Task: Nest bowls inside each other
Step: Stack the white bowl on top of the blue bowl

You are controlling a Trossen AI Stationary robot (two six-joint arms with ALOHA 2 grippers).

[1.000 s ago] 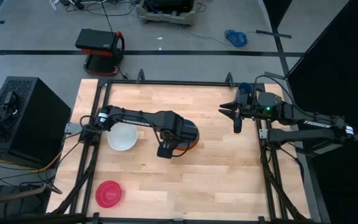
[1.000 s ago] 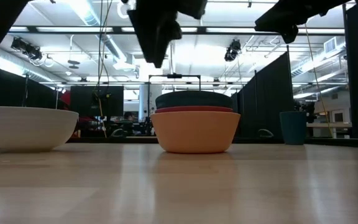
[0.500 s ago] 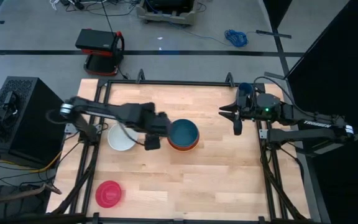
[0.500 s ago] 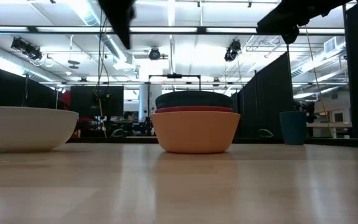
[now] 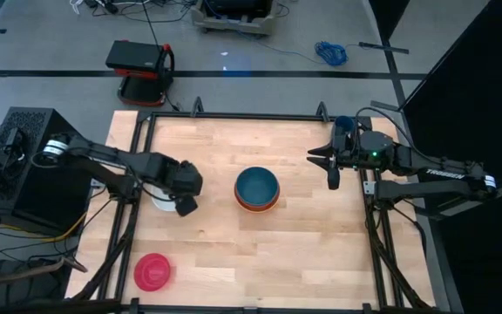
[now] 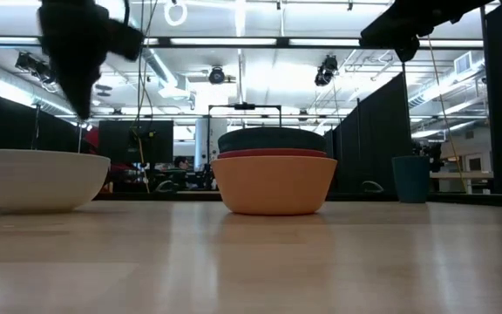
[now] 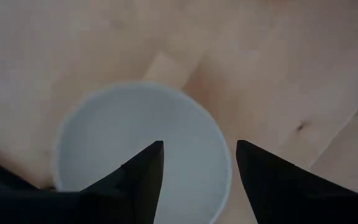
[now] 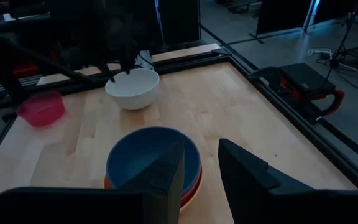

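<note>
A teal-blue bowl sits nested in a red one, and that in an orange one; this stack (image 5: 257, 187) (image 6: 274, 179) stands on its base at the table's middle. Left of the stack a white bowl (image 5: 161, 204) (image 7: 129, 143) stands upright on the wood. My left gripper (image 5: 184, 205) (image 7: 199, 149) hangs open above its rim on the stack's side, pointing down, clear of it. A magenta-pink bowl (image 5: 152, 272) (image 8: 40, 107) stands near the front left corner. My right gripper (image 5: 331, 166) (image 8: 201, 155) waits open in the air at the right edge, facing the stack.
A black metal frame (image 5: 234, 116) rims the table. A black box (image 5: 33, 166) stands off the left edge, and a teal cup (image 6: 410, 179) near the right arm's base. Bare wood lies between the stack and the table's near edge.
My left gripper has swung from beside the stack toward the table's left edge, sunk a little and rolled about its own axis; it now hangs over the white bowl. The bowls have kept their places.
</note>
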